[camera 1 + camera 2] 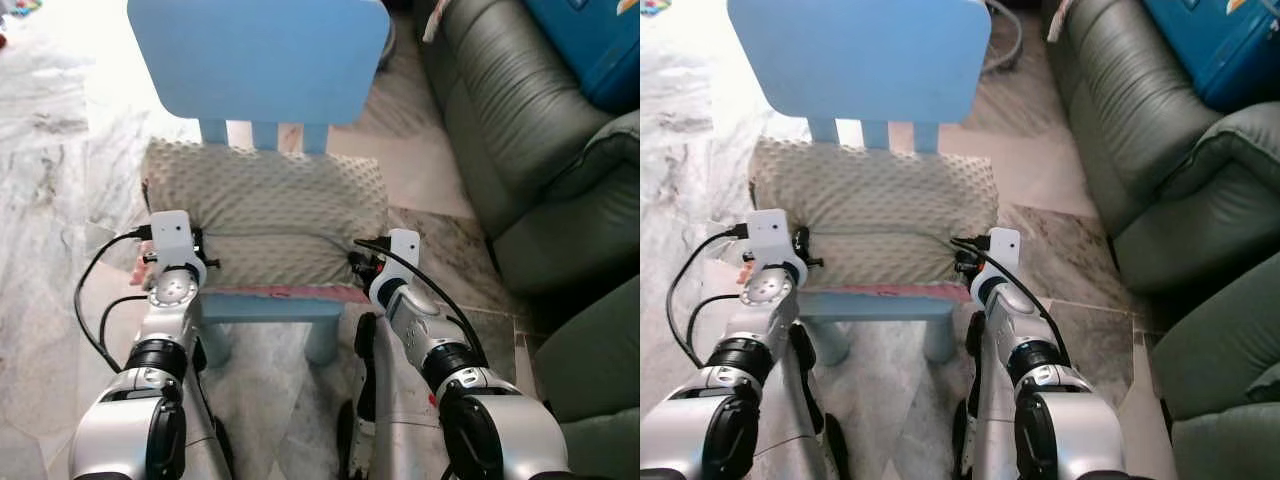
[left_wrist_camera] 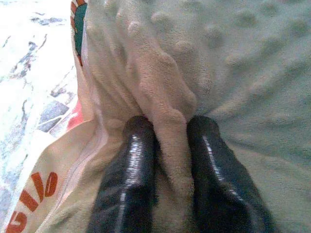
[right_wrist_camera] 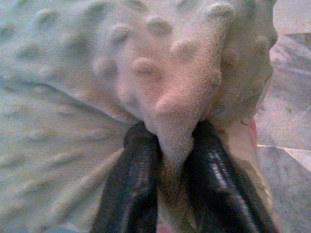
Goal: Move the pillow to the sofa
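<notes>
A pale green, bumpy pillow lies on the seat of a small blue chair right in front of me. My left gripper is at the pillow's left end, shut on a fold of its fabric. At the right end my right gripper is shut on another fold of the pillow. The black fingers press the plush cloth from both sides. A dark green sofa stands to the right of the chair.
The blue chair's backrest rises behind the pillow. A blue box rests on the sofa at the top right. Marbled floor tiles spread to the left and around the chair legs. A second dark green cushion edge sits near my right arm.
</notes>
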